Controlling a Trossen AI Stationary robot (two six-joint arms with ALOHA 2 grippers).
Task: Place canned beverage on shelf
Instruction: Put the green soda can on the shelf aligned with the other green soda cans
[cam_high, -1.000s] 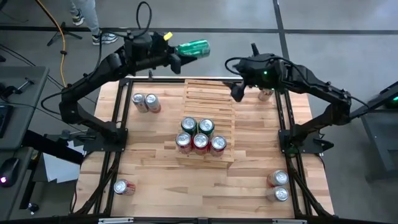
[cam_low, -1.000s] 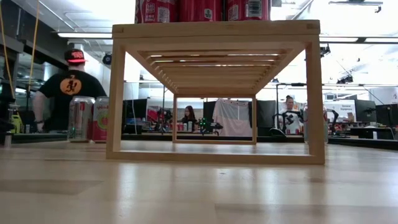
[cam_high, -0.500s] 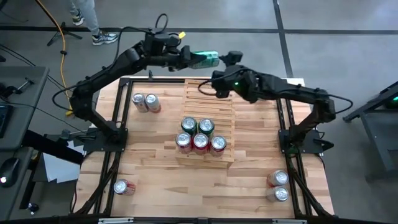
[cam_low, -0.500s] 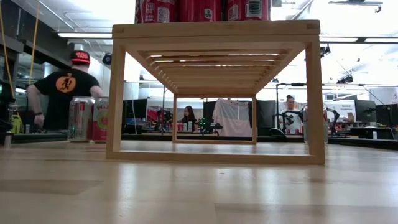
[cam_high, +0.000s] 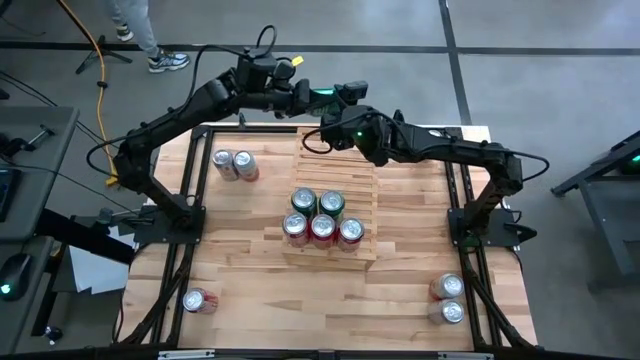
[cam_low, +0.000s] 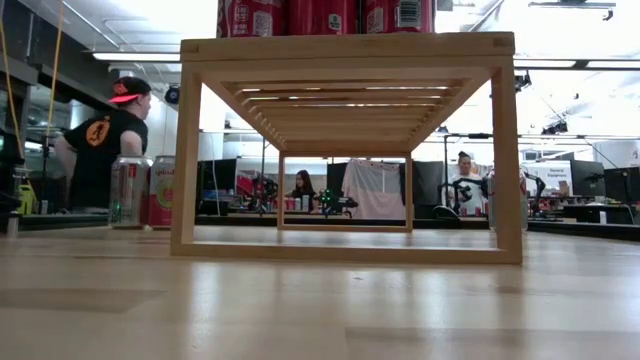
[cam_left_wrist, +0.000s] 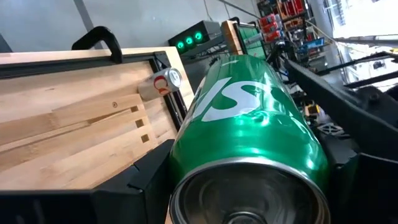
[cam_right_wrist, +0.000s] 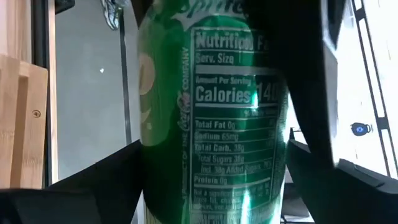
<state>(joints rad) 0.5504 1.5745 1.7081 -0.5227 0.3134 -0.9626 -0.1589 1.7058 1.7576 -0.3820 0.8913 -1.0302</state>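
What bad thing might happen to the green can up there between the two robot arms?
The green can hangs off the table's back edge, held by the left end effector. The right end effector is open around it. If the left lets go early, the can may drop to the floor, or knock the shelf cans.

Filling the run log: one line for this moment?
phase: handover | left gripper: holds green can | right gripper: open around it | shelf: five cans

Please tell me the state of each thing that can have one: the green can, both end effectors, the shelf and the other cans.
Green can: held in the air, on its side.
Left end effector: shut on the green can.
Right end effector: open, fingers either side of the can.
Shelf: five cans upright on its front tiers, back slats bare.
Table cans: upright, untouched.
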